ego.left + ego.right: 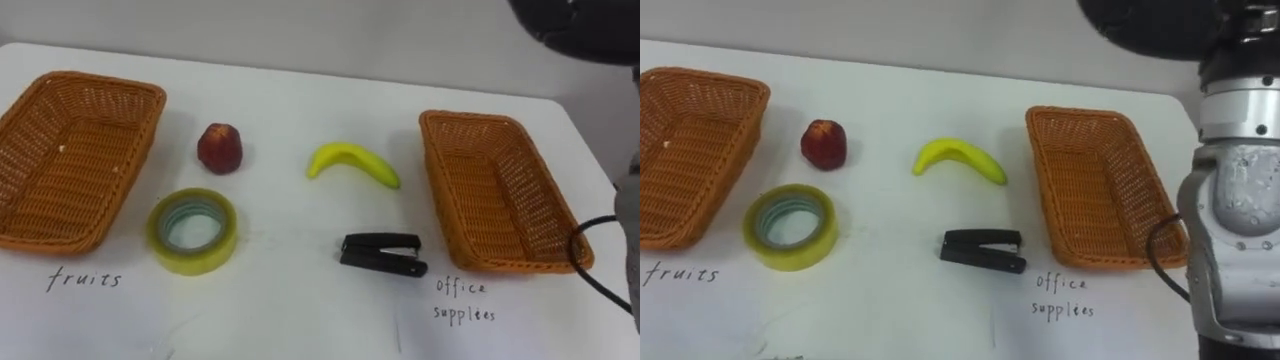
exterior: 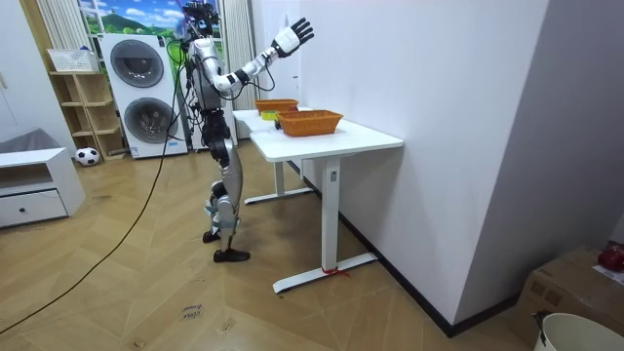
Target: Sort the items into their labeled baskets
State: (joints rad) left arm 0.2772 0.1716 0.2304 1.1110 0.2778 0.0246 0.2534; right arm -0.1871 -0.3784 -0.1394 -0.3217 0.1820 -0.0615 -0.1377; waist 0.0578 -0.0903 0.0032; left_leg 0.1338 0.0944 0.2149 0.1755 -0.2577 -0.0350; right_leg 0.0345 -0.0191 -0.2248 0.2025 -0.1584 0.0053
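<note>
stapler (image 1: 382, 254) lies on the bench (image 1: 300, 320), just left of the right basket (image 1: 500, 190) and apart from its wall. its long axis runs left to right, nearly along the near bench edge, with the right end slightly nearer the robot.

tape (image 1: 193, 230) lies flat near the left basket (image 1: 70, 160), and apple (image 1: 219, 148) sits just behind it. banana (image 1: 352, 163) lies mid-bench with its long axis left to right and both ends curving toward the robot. both baskets are empty. handwriting on the bench marks the left basket for fruit and the right basket for office supplies.

right robot hand (image 2: 292, 34) is held high above the bench in the room view, with fingers spread and holding nothing. the robot stands at the bench, and its right forearm shows at the right side of the right eye view.

all four items lie below the hand and to its left. judged from this layout, the stapler is the item nearest the right arm and nearest its own basket. the likely approach is straight down, with the fingers closing across the short axis, front to back. a short carry to the right would follow. the tape sits well to the left, far from its basket.
</note>
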